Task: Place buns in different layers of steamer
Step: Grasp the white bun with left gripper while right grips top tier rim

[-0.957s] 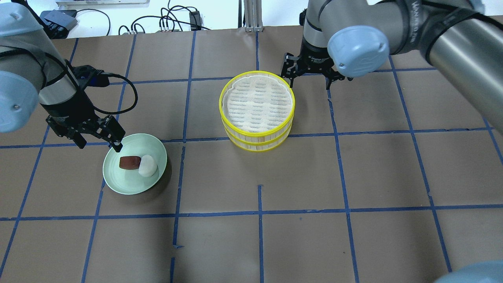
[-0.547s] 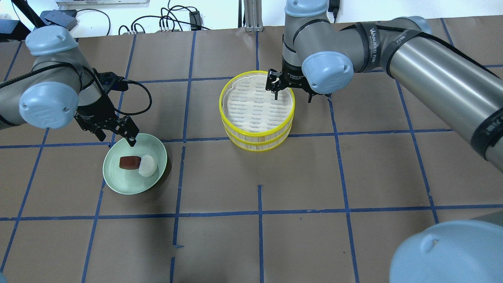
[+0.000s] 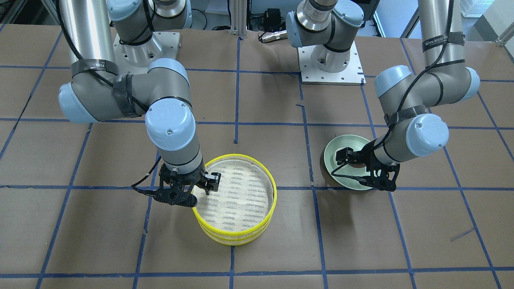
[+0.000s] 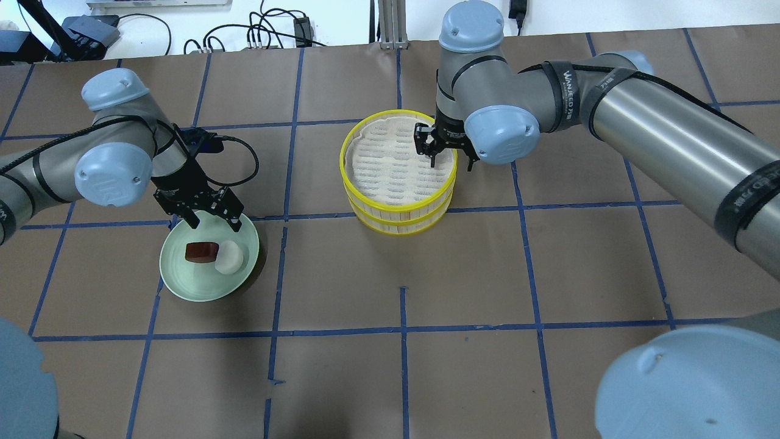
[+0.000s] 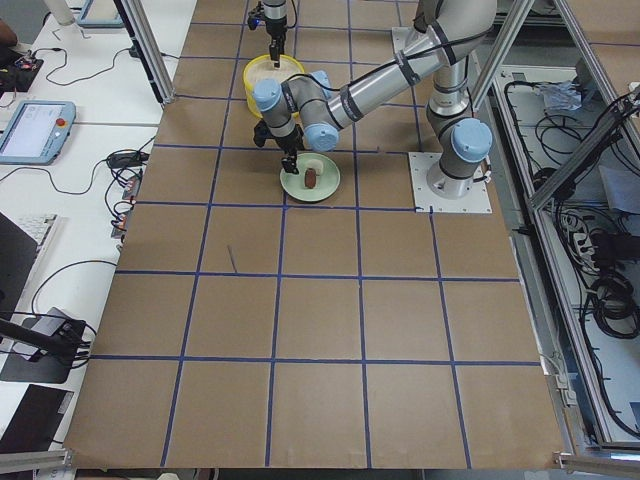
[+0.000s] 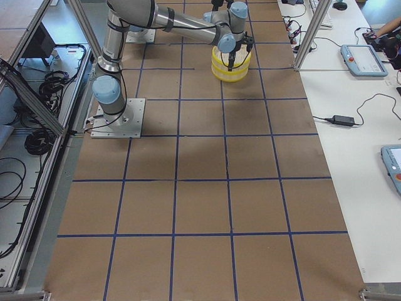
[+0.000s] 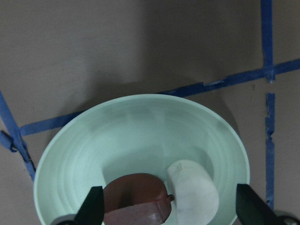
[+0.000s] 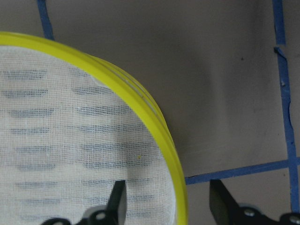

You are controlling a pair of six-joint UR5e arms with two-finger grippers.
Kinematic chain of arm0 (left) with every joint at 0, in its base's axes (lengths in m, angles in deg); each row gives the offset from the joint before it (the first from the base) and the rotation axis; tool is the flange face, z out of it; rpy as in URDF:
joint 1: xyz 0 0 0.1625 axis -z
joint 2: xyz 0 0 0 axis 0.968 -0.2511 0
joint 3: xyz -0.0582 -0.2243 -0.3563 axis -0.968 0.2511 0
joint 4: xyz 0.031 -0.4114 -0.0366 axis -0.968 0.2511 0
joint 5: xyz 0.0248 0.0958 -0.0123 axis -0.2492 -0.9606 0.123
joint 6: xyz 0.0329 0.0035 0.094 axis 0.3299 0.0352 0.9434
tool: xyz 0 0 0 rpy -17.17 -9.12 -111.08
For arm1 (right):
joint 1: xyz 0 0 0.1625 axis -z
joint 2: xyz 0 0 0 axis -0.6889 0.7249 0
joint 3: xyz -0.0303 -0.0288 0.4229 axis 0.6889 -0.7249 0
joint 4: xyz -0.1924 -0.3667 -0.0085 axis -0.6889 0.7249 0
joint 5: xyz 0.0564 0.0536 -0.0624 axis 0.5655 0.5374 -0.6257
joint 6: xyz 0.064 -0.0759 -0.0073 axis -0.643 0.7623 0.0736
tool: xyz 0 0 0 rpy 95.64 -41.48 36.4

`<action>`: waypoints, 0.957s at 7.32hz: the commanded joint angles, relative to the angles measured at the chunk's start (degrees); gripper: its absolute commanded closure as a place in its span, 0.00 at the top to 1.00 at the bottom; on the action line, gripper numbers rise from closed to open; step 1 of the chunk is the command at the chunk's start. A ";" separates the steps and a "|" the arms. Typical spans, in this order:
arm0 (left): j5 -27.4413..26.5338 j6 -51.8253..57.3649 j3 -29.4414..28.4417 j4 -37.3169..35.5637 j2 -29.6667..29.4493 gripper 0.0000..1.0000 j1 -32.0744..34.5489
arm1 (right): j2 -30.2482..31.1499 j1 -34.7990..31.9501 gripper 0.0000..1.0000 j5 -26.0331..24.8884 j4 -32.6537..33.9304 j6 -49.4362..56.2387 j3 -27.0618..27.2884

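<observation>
The two steamer layers (image 4: pixel 343 160) stand stacked at the table's middle, with yellow rims and an empty whitish mesh (image 8: pixel 56 131) on top. They also show in the front view (image 3: pixel 273 192). The reddish-brown bun (image 4: pixel 202 251) and the white bun (image 4: pixel 230 256) lie side by side on the pale green plate (image 4: pixel 183 286). My left gripper (image 4: pixel 214 223) is open over the plate's far edge, with both buns (image 7: pixel 136 197) just ahead between its fingers (image 7: pixel 93 206). My right gripper (image 4: pixel 451 162) is open and straddles the top layer's right rim (image 8: pixel 154 117), one finger over the mesh and one outside.
The table is covered in brown paper with a blue tape grid (image 4: pixel 402 329). Cables and boxes (image 4: pixel 268 33) lie beyond the far edge. The steamer stack and the plate stand about one grid square apart.
My left gripper has moved right, to above the plate's far rim. My right gripper has come from behind the steamer to straddle its right rim. Buns, plate and steamer have not moved.
</observation>
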 commanded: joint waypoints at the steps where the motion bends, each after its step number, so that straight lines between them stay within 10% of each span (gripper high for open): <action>1: 0.75 -1.73 2.30 -0.19 -0.16 1.00 0.09 | 0.05 0.03 0.04 -0.06 0.18 0.36 -0.04; 7: 3.56 -7.10 2.49 -0.19 -0.16 1.00 2.90 | 12.05 4.49 0.02 -0.41 -12.52 8.84 -0.31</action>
